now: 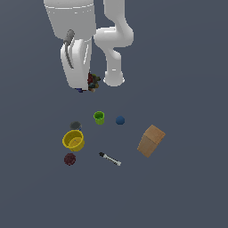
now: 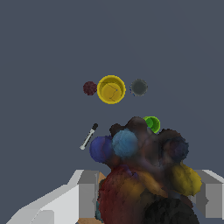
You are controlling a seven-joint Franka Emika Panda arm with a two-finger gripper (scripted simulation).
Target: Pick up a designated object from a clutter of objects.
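Note:
The designated object (image 1: 92,82), a dark lumpy thing with red, blue and brownish specks, hangs well above the floor under the white arm. My gripper (image 1: 88,87) is shut on it. In the wrist view the lump (image 2: 140,175) fills the lower middle, and a grey finger (image 2: 87,192) shows on each side of it. The rest of the clutter lies below on the grey floor: green cup (image 1: 99,117), blue ball (image 1: 120,120), grey cup (image 1: 75,126), yellow bowl (image 1: 73,140), dark red ball (image 1: 69,159), black-and-white marker (image 1: 109,159) and tan box (image 1: 151,140).
The wrist view looks down past the lump at the yellow bowl (image 2: 111,89), grey cup (image 2: 139,87), dark red ball (image 2: 89,88), marker (image 2: 88,136) and part of the green cup (image 2: 152,124). The arm's base (image 1: 114,78) stands behind the clutter.

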